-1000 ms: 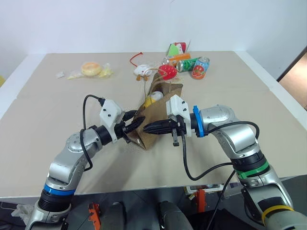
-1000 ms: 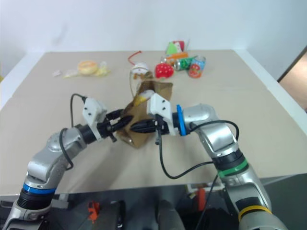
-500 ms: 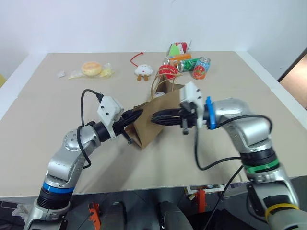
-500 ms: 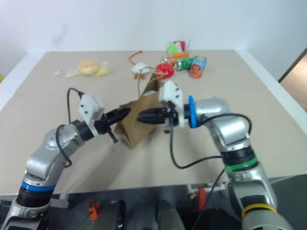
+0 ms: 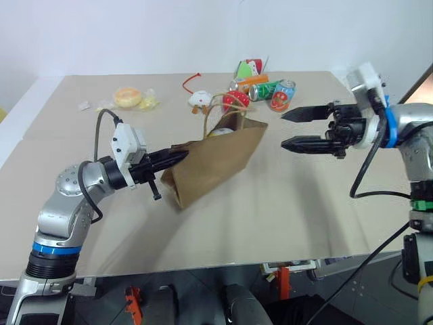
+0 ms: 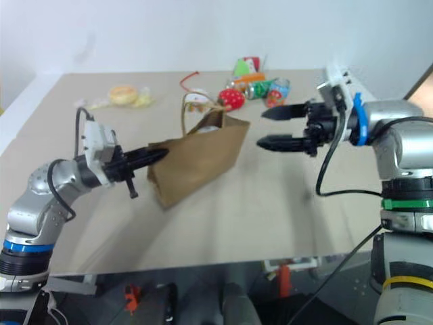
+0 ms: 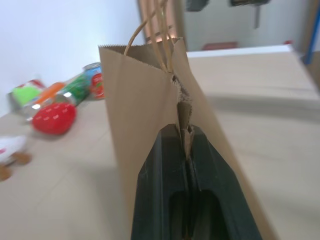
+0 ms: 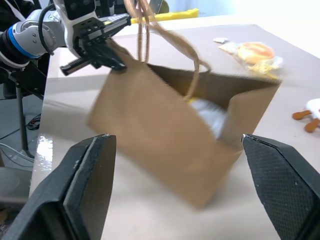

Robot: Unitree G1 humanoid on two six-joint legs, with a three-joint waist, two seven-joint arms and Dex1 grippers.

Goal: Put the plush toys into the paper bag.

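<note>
Over beige table (image 5: 81, 223), left pincer (image 5: 177, 157) pinches paper bag (image 5: 216, 166); right pincer (image 5: 292, 128) spread wide, empty.

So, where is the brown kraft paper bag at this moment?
In the left eye view the brown kraft paper bag leans near the table's middle, its edge pinched by the left gripper, just before the red strawberry toy.

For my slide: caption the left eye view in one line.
Left tool pinches the bag's edge while the open right tool hangs beside it above the table.
</note>
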